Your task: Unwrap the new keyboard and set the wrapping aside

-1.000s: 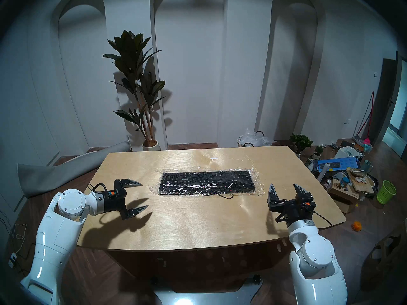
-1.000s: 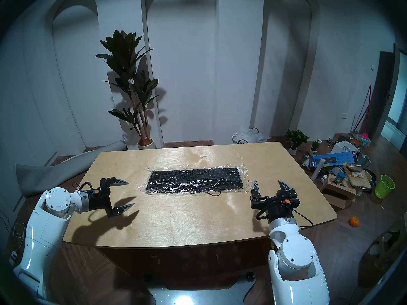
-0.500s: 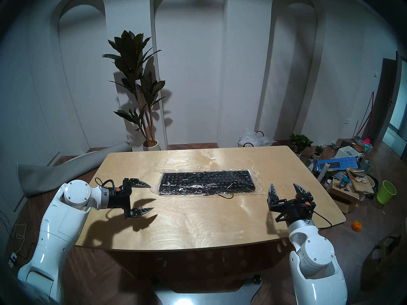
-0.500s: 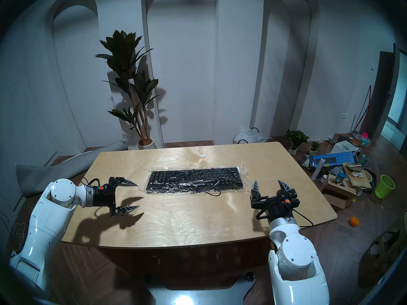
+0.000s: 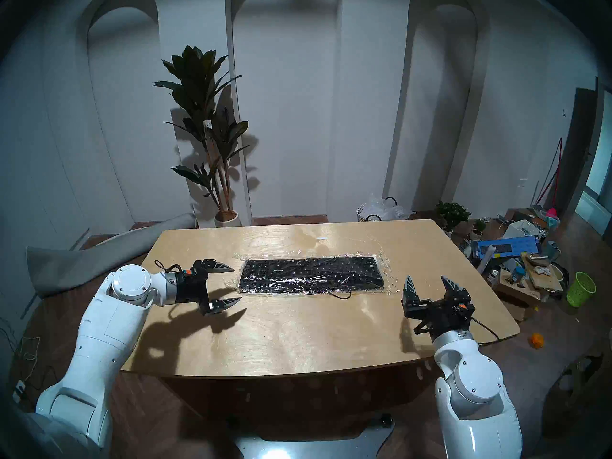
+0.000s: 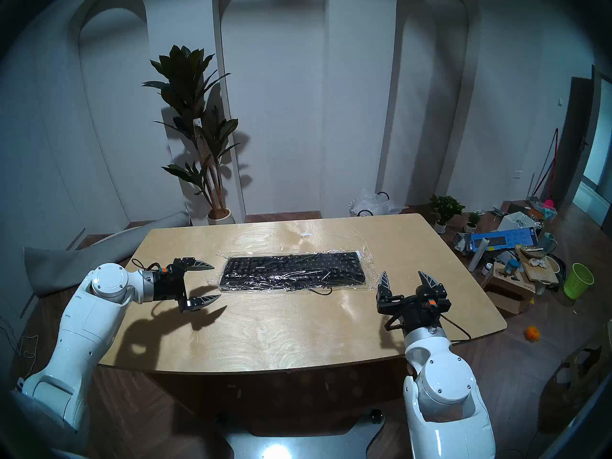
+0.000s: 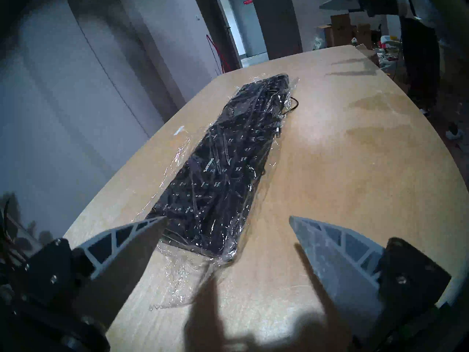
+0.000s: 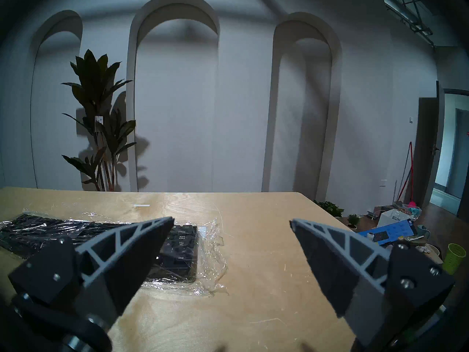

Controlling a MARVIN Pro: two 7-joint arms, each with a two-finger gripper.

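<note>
The black keyboard (image 5: pixel 311 274) (image 6: pixel 293 272) lies flat in the middle of the wooden table (image 5: pixel 298 342), still inside the clear crinkly wrapping (image 5: pixel 384 259) (image 6: pixel 369 258), whose loose edges stick out at both ends. Its thin black cable (image 5: pixel 342 295) pokes out at the near edge. My left gripper (image 5: pixel 237 283) (image 6: pixel 218 281) is open and empty, just left of the keyboard's left end, jaws higher than the loose film (image 7: pixel 177 275). My right gripper (image 5: pixel 427 280) (image 6: pixel 403 275) is open and empty, right of the keyboard's right end (image 8: pixel 182 252).
A small white strip (image 5: pixel 321 238) lies on the table behind the keyboard. Behind the table stand a potted plant (image 5: pixel 205 123) and a basket of clear plastic (image 5: pixel 381 210). Floor clutter at the right includes a blue box (image 5: pixel 506 246) and a green bin (image 5: pixel 580 288).
My left gripper has moved right and away from me, from the table's left part up to the keyboard's left end, staying open. The right arm, keyboard and wrapping have not moved.
</note>
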